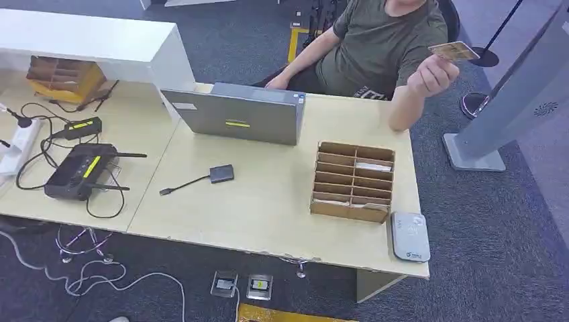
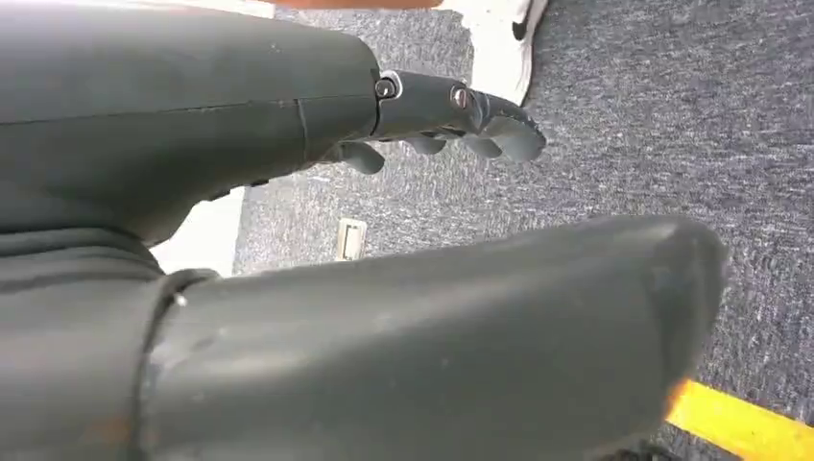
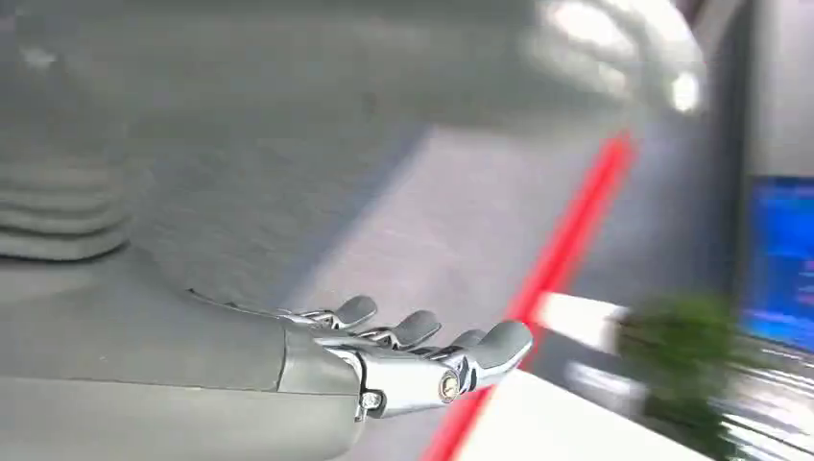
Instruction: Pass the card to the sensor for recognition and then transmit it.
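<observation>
Wooden worktop (image 1: 268, 201) carries card reader (image 1: 410, 236) beside divider box (image 1: 353, 181); person holds card (image 1: 454, 50) above; left hand (image 2: 451, 120) & right hand (image 3: 422, 351) both empty, fingers apart

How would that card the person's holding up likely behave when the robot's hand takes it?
The card looks thin and flat, held by the person's hand at one edge without drooping, so it is probably stiff and very light. Its smooth faces may be slippery, so a thumb-and-finger pinch seems safest. The right hand holds nothing, its fingers apart.
</observation>
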`<control>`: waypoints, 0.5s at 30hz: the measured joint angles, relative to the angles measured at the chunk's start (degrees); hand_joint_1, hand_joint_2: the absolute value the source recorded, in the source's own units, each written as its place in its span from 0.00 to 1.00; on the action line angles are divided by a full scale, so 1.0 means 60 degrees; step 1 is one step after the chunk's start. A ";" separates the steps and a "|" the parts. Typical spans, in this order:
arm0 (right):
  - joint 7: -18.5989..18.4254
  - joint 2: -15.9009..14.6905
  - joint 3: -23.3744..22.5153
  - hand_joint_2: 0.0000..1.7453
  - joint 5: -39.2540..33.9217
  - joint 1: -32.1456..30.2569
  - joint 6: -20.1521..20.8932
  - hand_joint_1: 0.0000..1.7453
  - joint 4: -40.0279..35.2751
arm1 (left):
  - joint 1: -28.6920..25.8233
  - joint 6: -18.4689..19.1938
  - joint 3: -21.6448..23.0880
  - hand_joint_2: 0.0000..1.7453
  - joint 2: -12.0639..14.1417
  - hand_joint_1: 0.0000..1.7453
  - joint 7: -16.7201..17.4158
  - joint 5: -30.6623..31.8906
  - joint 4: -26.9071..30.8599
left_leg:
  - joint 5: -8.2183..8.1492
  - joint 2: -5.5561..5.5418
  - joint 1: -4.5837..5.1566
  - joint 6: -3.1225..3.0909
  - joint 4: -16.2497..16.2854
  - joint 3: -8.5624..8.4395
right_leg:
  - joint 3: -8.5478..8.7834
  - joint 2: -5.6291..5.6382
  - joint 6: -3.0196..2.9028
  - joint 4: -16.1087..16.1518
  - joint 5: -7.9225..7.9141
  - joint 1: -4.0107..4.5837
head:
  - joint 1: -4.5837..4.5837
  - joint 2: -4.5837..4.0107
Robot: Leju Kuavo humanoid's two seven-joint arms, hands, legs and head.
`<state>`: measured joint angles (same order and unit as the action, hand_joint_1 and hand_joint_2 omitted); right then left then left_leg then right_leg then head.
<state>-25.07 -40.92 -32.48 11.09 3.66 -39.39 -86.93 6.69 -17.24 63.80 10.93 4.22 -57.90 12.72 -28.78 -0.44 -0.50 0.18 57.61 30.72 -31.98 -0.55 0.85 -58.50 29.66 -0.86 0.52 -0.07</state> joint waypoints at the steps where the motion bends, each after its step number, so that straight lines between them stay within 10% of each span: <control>1: -0.0142 -0.0069 0.0018 1.00 0.0265 0.0141 -0.0004 0.00 -0.0313 | 0.0000 0.0058 0.0000 0.00 -0.0004 0.00 -0.0007 0.0000 0.0000 | 0.0001 -0.0001 0.0000 0.0000 0.0000 -0.0002 | 0.0000 -0.0001 0.0000 0.0000 0.0000 0.0000 | 0.0007 0.0000; 9: -0.1131 -0.0497 0.0220 1.00 0.2030 0.0610 0.0138 0.00 -0.2347 | 0.0001 0.0073 -0.0004 0.00 -0.0040 0.00 -0.0015 0.0091 0.0000 | 0.0000 -0.0004 0.0005 -0.0001 -0.0001 0.0015 | 0.0000 -0.0006 0.0001 -0.0003 0.0000 -0.0005 | 0.0007 0.0000; 15: -0.1442 -0.1063 0.1663 1.00 0.3782 0.2048 0.1522 0.00 -0.3924 | 0.0030 0.0069 -0.0004 0.00 -0.0069 0.00 -0.0077 0.0120 0.0000 | 0.0002 -0.0004 0.0002 0.0000 -0.0003 0.0008 | 0.0000 -0.0006 0.0000 -0.0003 0.0000 -0.0002 | 0.0000 0.0000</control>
<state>-33.72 -47.30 -22.50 33.78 15.95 -30.26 -110.48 6.87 -16.83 63.78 10.51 3.76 -57.18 12.72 -28.77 -0.47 -0.49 0.18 57.59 30.76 -31.97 -0.58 0.85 -58.52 29.66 -0.87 0.52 -0.07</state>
